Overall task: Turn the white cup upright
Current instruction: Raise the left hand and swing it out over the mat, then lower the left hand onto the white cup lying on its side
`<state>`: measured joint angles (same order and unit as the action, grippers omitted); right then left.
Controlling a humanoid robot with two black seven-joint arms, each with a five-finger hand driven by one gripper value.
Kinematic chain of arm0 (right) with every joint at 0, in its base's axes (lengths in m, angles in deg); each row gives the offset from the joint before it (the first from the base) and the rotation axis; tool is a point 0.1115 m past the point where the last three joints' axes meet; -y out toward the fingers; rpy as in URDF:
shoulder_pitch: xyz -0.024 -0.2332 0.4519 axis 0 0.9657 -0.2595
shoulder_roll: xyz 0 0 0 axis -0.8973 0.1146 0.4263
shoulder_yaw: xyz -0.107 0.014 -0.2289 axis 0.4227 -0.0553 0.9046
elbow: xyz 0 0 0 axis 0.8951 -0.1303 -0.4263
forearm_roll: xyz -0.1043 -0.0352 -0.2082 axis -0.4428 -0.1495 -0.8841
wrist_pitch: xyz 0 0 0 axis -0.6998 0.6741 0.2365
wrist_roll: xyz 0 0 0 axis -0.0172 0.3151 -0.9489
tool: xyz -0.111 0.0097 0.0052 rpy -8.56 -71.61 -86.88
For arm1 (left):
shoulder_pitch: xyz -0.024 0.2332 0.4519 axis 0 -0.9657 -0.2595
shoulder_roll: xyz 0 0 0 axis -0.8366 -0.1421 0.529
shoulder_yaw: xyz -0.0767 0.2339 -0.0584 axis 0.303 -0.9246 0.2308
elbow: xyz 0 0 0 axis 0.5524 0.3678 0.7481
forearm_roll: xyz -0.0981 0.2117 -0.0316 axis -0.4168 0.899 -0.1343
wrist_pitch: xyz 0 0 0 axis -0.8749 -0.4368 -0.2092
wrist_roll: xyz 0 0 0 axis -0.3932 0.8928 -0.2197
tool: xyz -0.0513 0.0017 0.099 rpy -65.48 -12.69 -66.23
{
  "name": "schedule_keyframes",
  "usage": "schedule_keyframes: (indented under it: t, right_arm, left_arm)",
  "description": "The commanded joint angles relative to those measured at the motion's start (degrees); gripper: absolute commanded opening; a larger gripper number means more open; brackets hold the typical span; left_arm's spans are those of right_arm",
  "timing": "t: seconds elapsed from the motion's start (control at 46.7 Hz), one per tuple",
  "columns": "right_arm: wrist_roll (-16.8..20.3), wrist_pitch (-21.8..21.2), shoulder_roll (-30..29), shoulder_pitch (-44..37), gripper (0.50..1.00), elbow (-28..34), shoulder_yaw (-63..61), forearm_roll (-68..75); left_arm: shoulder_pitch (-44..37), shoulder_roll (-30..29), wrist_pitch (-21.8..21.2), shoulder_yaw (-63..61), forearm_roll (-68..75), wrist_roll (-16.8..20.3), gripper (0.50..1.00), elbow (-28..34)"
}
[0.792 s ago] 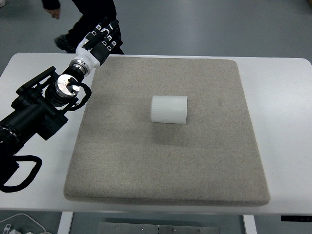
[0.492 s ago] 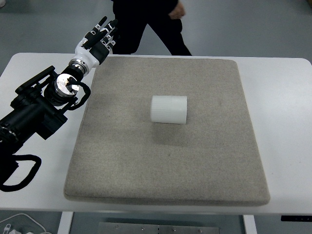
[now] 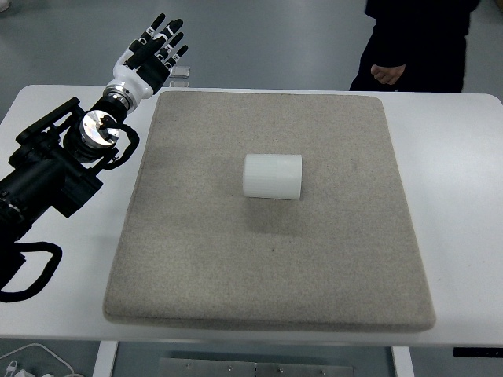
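**White cup on its side, our hand hanging out at the far corner**

Starting nearest to us: we're looking down at a white table (image 3: 464, 259) with a big grey felt-like mat (image 3: 267, 275) covering most of it. The near half of the mat is just bare fabric. Down at the near left corner of the picture a bit of white cable (image 3: 31, 357) peeks out below the table edge.

Our left arm (image 3: 43, 184) comes in from the left edge, black and chunky, with a loop of black cable (image 3: 31, 271) beside it on the table. It runs diagonally up along the mat's left side, past a shiny round wrist joint (image 3: 98, 127) that sits just off the mat's far left corner.

Around the middle of the mat, a little toward the far side, is the white cup (image 3: 273, 176). It's lying on its side, its long axis running left to right, with faint ribbing on its wall. We can't really tell which end is the mouth from here. Nothing is touching it.

Further out, our left hand (image 3: 149, 53) is past the table's far edge, over the grey floor, fingers spread apart and holding nothing, well away from the cup.

At the far right, a person (image 3: 413, 43) in dark clothes stands behind the table, one hand (image 3: 385, 74) loosely curled near the table edge.
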<state>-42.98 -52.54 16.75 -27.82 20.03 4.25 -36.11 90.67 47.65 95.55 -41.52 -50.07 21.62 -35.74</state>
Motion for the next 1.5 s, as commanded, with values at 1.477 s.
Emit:
schedule_keyframes:
  t: [1.477]
  right_arm:
    - [0.0,0.0,0.0,0.0,0.930,0.0,0.0,0.0]
  left_arm:
    - [14.2,-15.5,12.0,-22.9,63.8,-16.9,0.992,-38.9]
